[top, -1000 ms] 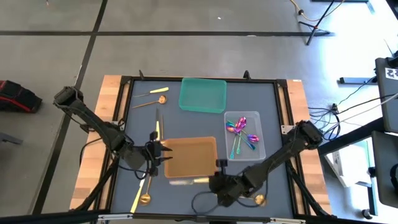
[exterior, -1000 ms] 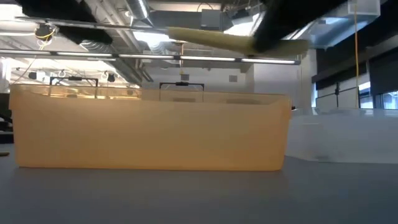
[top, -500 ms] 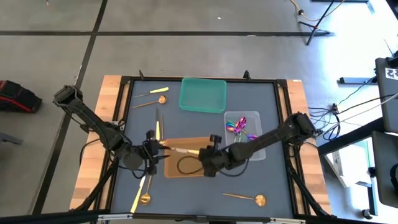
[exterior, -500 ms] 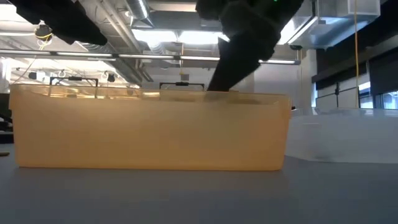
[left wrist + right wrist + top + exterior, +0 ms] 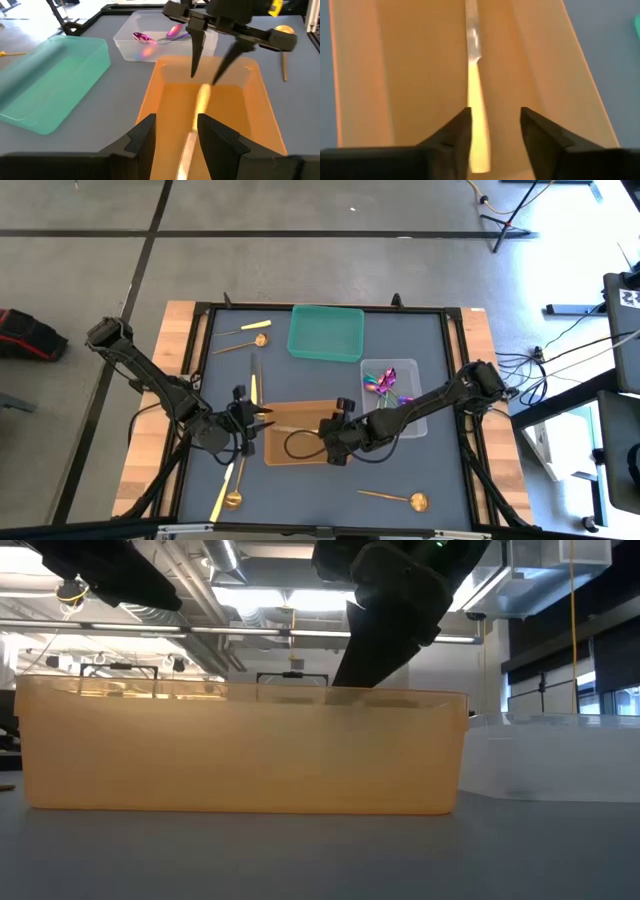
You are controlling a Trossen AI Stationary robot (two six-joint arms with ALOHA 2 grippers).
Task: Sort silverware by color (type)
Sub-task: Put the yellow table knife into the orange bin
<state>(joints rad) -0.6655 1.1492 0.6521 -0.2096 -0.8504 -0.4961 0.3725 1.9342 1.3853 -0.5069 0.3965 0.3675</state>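
A yellow-handled knife (image 5: 474, 85) lies flat on the floor of the orange tray (image 5: 345, 412), also seen as the knife (image 5: 199, 102) in the left wrist view. My right gripper (image 5: 492, 130) hangs open just above its handle end, fingers either side, touching nothing; it shows as the right gripper (image 5: 204, 79) in the left wrist view. My left gripper (image 5: 175, 132) waits open at the tray's left wall (image 5: 266, 442). Purple spoons (image 5: 382, 385) lie in the clear tray (image 5: 415, 370). Gold spoons and knives lie loose on the table.
A teal tray (image 5: 326, 332) sits at the far side. Loose pieces: a gold spoon (image 5: 395, 498) near the near edge, a spoon and knife (image 5: 228, 495) near left, a knife (image 5: 253, 387) left of the orange tray, two pieces (image 5: 245, 335) far left.
My right gripper has moved from the near edge toward the far edge and left, over the orange tray, and come down into it. The yellow-handled knife, held level in the air a second ago, now lies on the tray floor. In the last half second my right gripper was still moving and opening, while my left gripper hardly moved.
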